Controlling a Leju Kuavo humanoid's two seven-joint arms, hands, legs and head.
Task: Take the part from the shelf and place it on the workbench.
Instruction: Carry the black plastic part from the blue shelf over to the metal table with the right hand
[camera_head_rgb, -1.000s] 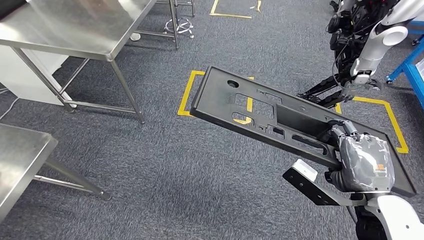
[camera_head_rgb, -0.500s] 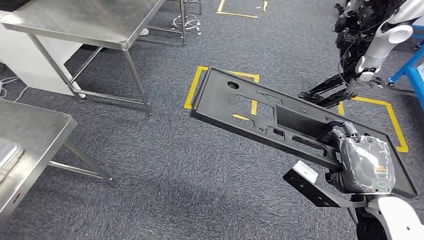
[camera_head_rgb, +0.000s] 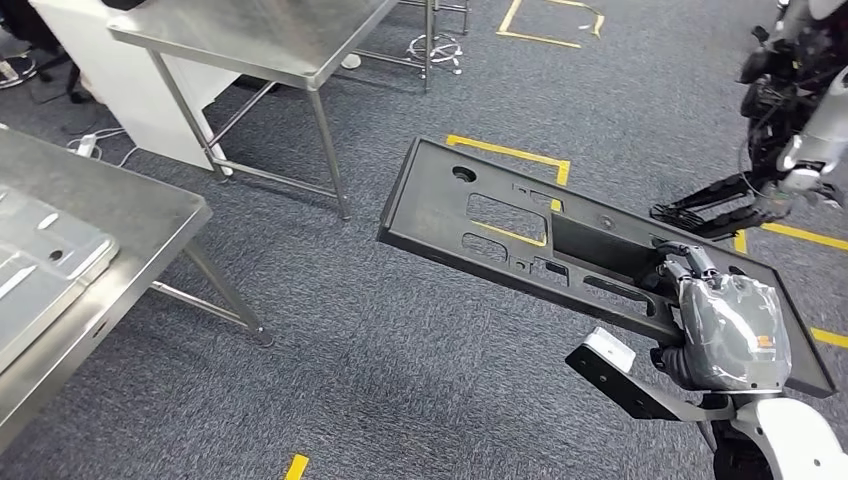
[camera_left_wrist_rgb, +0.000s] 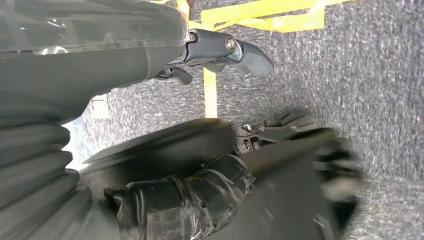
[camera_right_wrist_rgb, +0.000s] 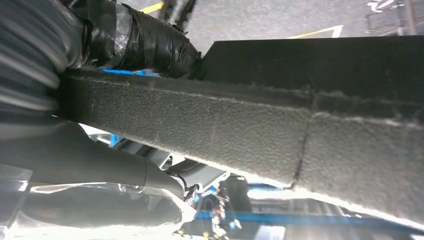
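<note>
At the robot's lower right, the right hand (camera_head_rgb: 728, 330) grips the part (camera_head_rgb: 560, 245) by its near end, fingers curled over the panel's edge; the right wrist view confirms the edge clamped between taped thumb and bare fingers (camera_right_wrist_rgb: 145, 42). The left hand (camera_left_wrist_rgb: 220, 50) hangs over the carpet (camera_head_rgb: 400, 380) near yellow tape. It holds nothing, but whether its fingers are spread or curled I cannot tell.

The part is a long, flat black panel with cut-outs, carried in the air clear of any surface. Its long axis runs from the hand at the near right up and away to the far left. The free end, the one with the round hole, points toward the steel tables. The face is tilted, near-level, with the far end slightly raised.

Change over the last second: the whole scene has slid rightward while hand and part keep the same pose, so the robot is turning left. A near table (camera_head_rgb: 110, 250) has come into view at the left, with a metal tray (camera_head_rgb: 40, 265) on it. A second table (camera_head_rgb: 270, 40) stands farther off, and another robot (camera_head_rgb: 800, 120) stands at the far right.

Judgement: pickup is done and carrying is under way. The part has yet to be set down on a bench.
</note>
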